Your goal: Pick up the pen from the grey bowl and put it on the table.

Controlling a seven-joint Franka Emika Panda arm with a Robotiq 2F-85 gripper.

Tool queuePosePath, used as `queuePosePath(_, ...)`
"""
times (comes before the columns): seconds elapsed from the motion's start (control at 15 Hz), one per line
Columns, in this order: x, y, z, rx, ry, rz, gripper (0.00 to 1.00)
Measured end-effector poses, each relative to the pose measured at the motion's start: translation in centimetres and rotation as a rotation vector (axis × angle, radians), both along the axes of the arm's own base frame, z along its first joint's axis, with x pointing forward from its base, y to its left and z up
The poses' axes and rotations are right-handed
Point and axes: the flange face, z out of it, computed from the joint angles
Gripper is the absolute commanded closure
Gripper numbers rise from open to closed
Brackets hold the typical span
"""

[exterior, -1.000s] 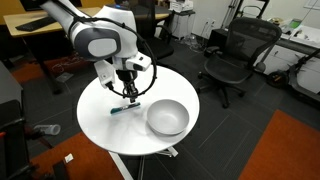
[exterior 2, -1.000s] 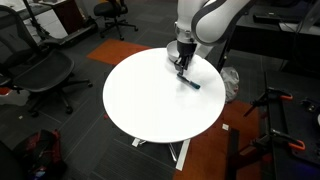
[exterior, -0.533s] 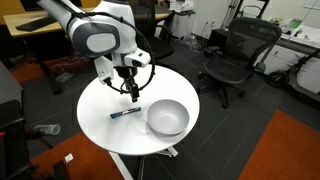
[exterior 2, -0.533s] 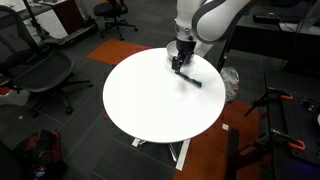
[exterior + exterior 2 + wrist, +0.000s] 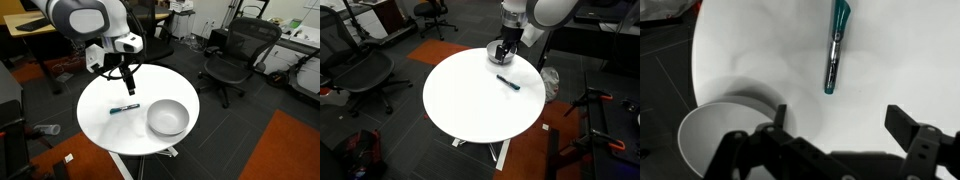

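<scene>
The teal-blue pen [image 5: 124, 108] [image 5: 508, 82] lies flat on the white round table [image 5: 105, 130] [image 5: 470, 110], free of the gripper. Beside it in an exterior view stands the shiny grey bowl [image 5: 167, 117], which looks empty. My gripper [image 5: 127, 85] [image 5: 500, 55] hangs above the pen with its jaws wide open and nothing between them. In the wrist view the pen [image 5: 835, 50] lies on the tabletop [image 5: 900, 50] ahead of the open gripper [image 5: 840, 120], and the bowl [image 5: 720, 125] shows at the lower left.
Black office chairs [image 5: 235, 55] [image 5: 360, 70] stand around the table. A wooden desk [image 5: 40, 25] is behind the arm. A stand with red clamps [image 5: 595, 110] is beside the table. Orange carpet [image 5: 290, 150] covers part of the floor.
The gripper opened wider and rose away from the pen. The pen still lies on the table by itself.
</scene>
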Motion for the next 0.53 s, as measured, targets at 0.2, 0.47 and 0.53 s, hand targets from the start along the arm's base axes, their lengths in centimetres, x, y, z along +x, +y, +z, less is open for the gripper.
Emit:
queuePosePath(0.2,-1.7,-0.1,2.8,-0.008,-0.006,0.001,0.0)
queuePosePath(0.47,-3.9,-0.1,6.6,-0.003,-0.011,-0.001,0.0)
queuePosePath(0.53,-4.4,-0.1,7.4,-0.001,-0.009,-0.003,0.0)
